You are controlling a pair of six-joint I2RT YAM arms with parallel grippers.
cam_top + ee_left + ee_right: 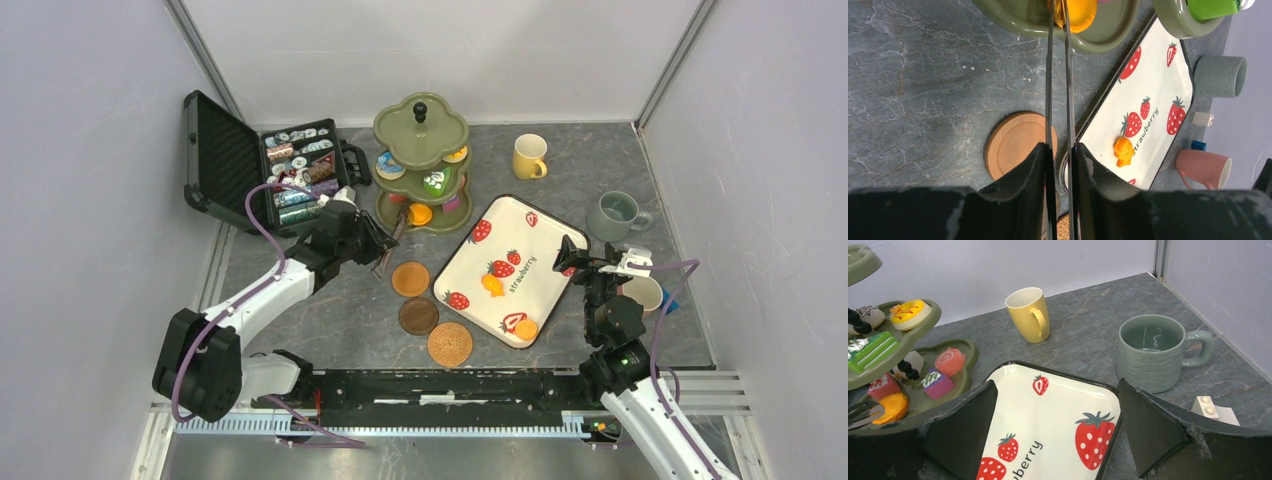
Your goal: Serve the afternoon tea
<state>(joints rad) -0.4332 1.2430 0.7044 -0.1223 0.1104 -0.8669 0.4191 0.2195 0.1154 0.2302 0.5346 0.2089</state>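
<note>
Left gripper is clamped narrow on a pair of thin metal tongs. The blades run far out to the orange toy cake on the bottom tier of the olive-green stand, at its near side. The tips sit at the cake's left part; can't tell whether they're pinching it.

Right gripper is spread wide and holds nothing, hovering at the near right of the strawberry tray.

Handling, as a judgement:
- The cake looks small, light, smooth plastic or foam, so weight is no issue and slip is.
- The tong blades are long and springy, so squeeze at the tips is soft and the tips will wander.
- Best hold is across the cake's widest flat sides, low on the body rather than on the rounded top edge.
- The tier rim is raised, so lift clear before pulling near.

Neighbouring cakes on that tier sit close, so a sideways sweep could knock them.

Likely destination is the tray, which already carries two small orange pieces.
</note>
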